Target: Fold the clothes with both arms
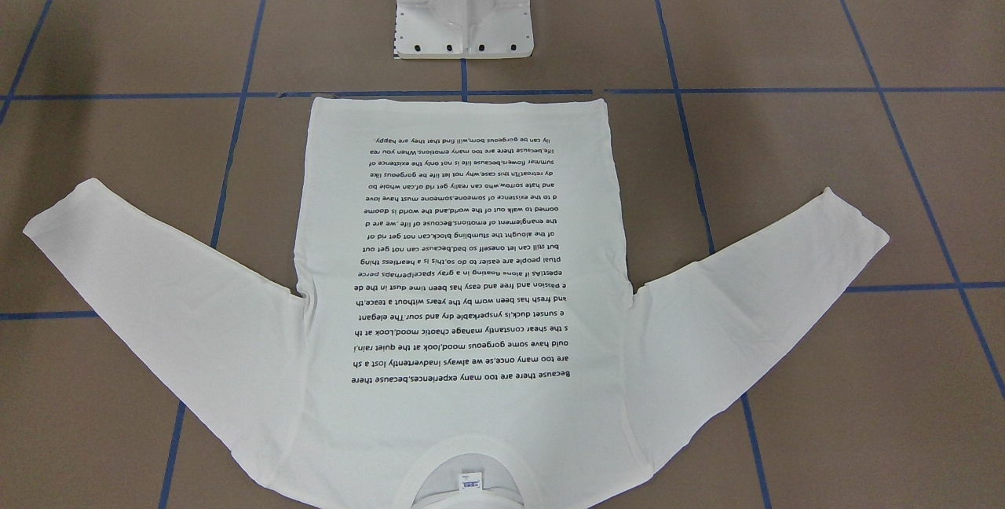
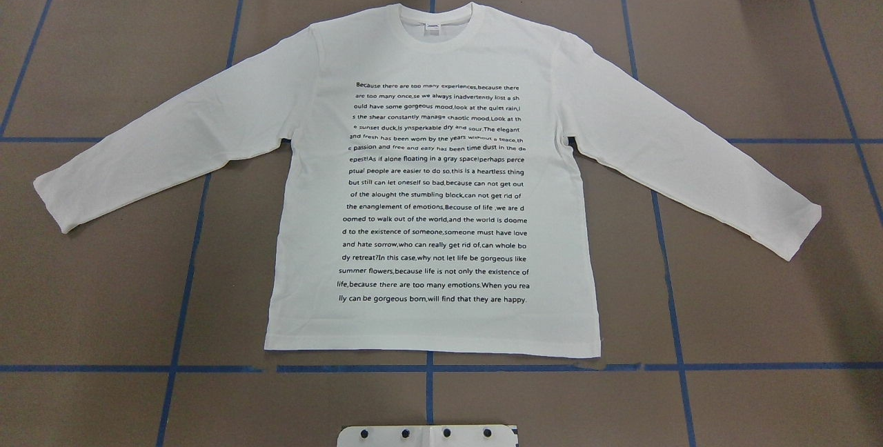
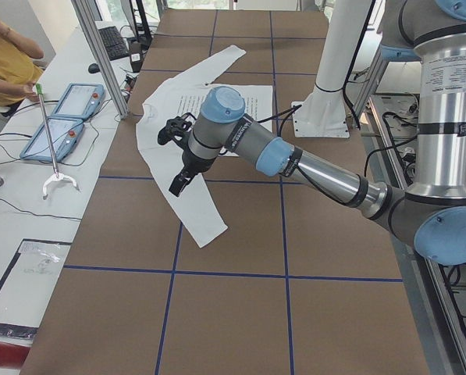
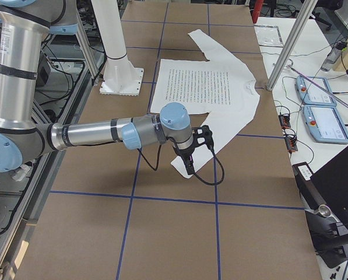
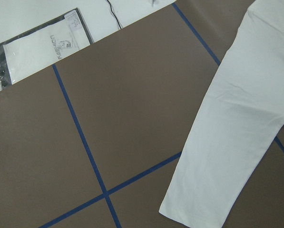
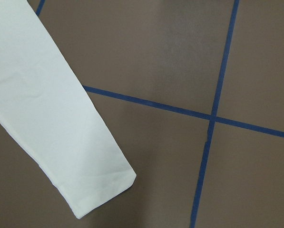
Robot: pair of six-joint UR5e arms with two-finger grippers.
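The clothes are one white long-sleeved shirt [image 2: 431,192] lying flat on the brown table, printed text up, both sleeves spread outward, neck toward the far edge. The shirt [image 1: 463,273] fills the middle of the front-facing view. My left gripper [image 3: 178,183] hangs above the shirt's left sleeve [image 5: 232,133], not touching it. Over the end of the right sleeve [image 6: 51,128] hangs my right gripper [image 4: 189,166]. Both grippers appear only in the side views, so I cannot tell whether they are open or shut. No fingers show in either wrist view.
The white pedestal base [image 1: 463,14] stands at the robot's side of the table. Blue tape lines [image 2: 428,368] grid the brown surface. A person in yellow [image 3: 2,66] sits by teach pendants [image 3: 61,117]. A bagged package [image 5: 37,47] lies past the table edge.
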